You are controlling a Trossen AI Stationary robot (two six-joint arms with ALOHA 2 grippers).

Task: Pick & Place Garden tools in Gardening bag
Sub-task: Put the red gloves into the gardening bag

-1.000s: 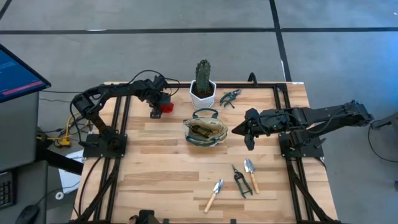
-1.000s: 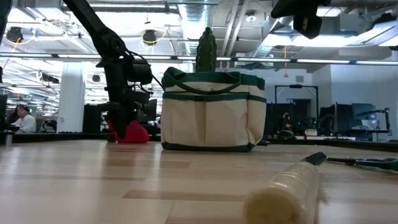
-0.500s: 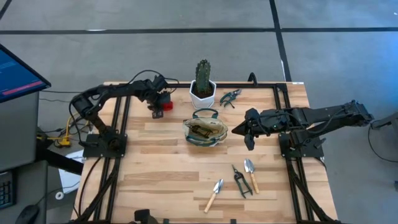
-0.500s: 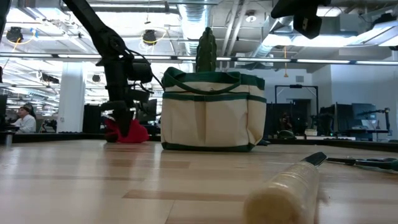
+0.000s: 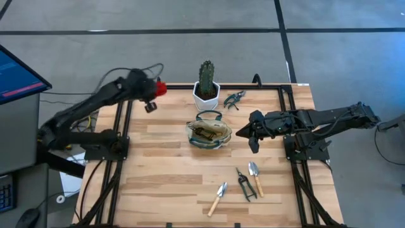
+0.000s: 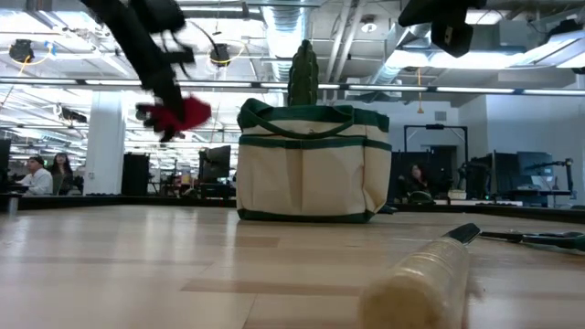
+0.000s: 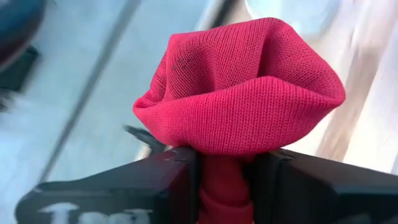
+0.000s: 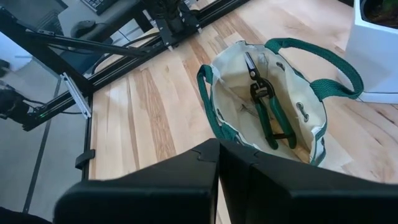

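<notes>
Left tool (image 7: 225, 177): closed on the red knitted piece (image 7: 239, 93), which is pinched by its lower fold between the two dark fingers.
Change: a second ago the red piece was on the worktop (image 5: 164, 171) to the left of the gardening bag (image 5: 208, 132) with the left tool down on it; it is now lifted clear of the wood and held above the worktop's far-left corner, well apart from the bag.
Meaning for the task: the pick is judged done; carrying it over the bag's open mouth and releasing it is what remains for this item.
Right tool (image 5: 245, 133): shut, empty, hovering just to the right of the bag.
Bag contents: dark pruning shears (image 8: 264, 106) are seen inside.
Tools not yet bagged: two trowels (image 5: 218, 197) and shears (image 5: 244, 183) in front of the bag; another pair (image 5: 234, 98) behind it, right of the cactus (image 5: 206, 79).
Writing: none can be read; white marks on the left tool's body are too blurred to make out.
</notes>
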